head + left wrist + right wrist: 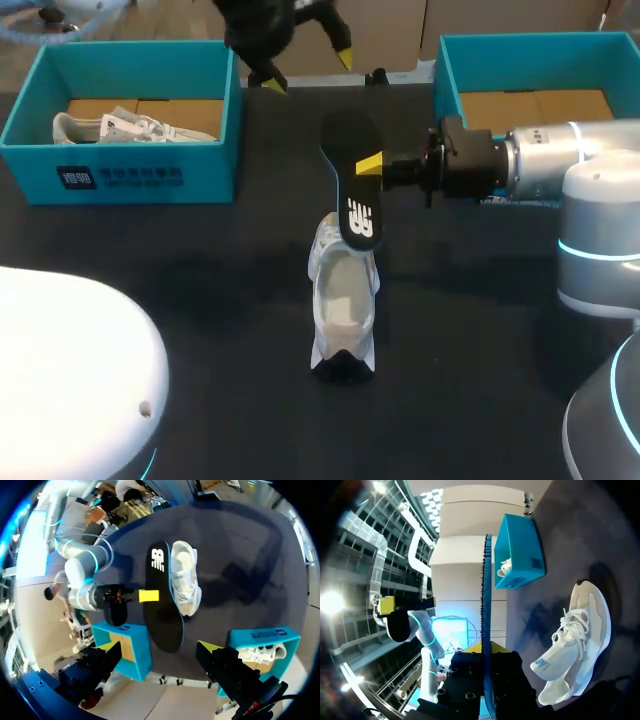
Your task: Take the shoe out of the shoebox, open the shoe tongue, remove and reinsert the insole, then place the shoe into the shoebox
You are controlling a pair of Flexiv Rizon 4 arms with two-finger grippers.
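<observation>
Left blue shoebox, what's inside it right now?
A white shoe lies inside the shoebox, on its brown floor. The front wall covers the near strip of the floor, so anything lying there cannot be seen.

Light falls evenly from overhead onto my dark table (200,300), and the white shoe (343,300) stands bright against it. In both wrist views, soft shadows lie just beside the shoe. Near the shoe, my right arm's silver casing (540,160) shines.
</observation>
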